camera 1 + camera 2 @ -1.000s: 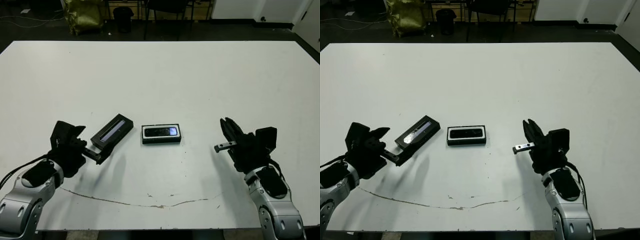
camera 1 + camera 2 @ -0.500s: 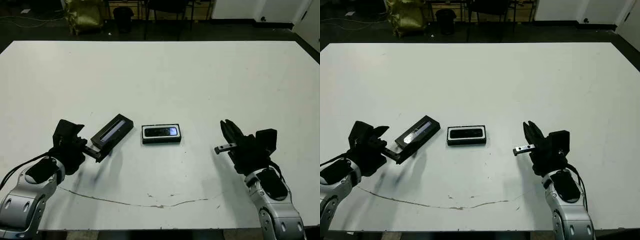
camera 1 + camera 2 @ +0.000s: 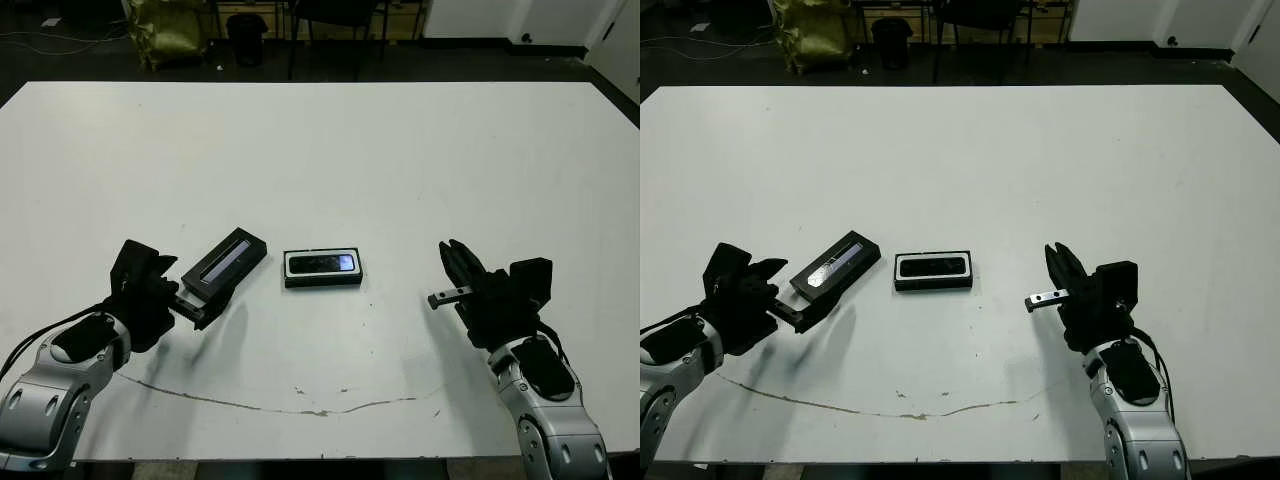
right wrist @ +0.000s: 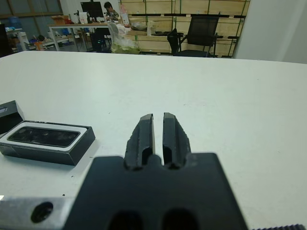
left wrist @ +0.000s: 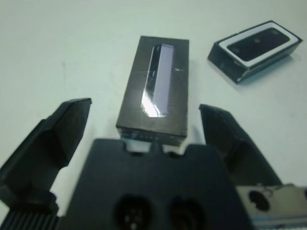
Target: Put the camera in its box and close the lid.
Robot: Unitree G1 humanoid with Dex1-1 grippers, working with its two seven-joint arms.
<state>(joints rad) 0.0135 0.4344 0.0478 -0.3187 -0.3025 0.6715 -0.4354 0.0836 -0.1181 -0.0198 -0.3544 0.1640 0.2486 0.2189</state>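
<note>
The box, a small black tray with a white lining, lies mid-table with the camera resting inside it, glossy face up. To its left lies the lid, black with a grey-lavender stripe, set diagonally. My left gripper is open, and the near end of the lid sits between its spread fingers without touching them. My right gripper hovers to the right of the box, well apart from it, with its fingers shut on nothing. The box shows in the right wrist view too.
A long thin crack mark runs across the table near its front edge. Beyond the far edge stand dark chairs and a yellow bag. A person sits far off at a desk.
My left gripper has barely moved, and the lid's near end still lies between its open fingers. The right gripper, box and camera have stayed put.
</note>
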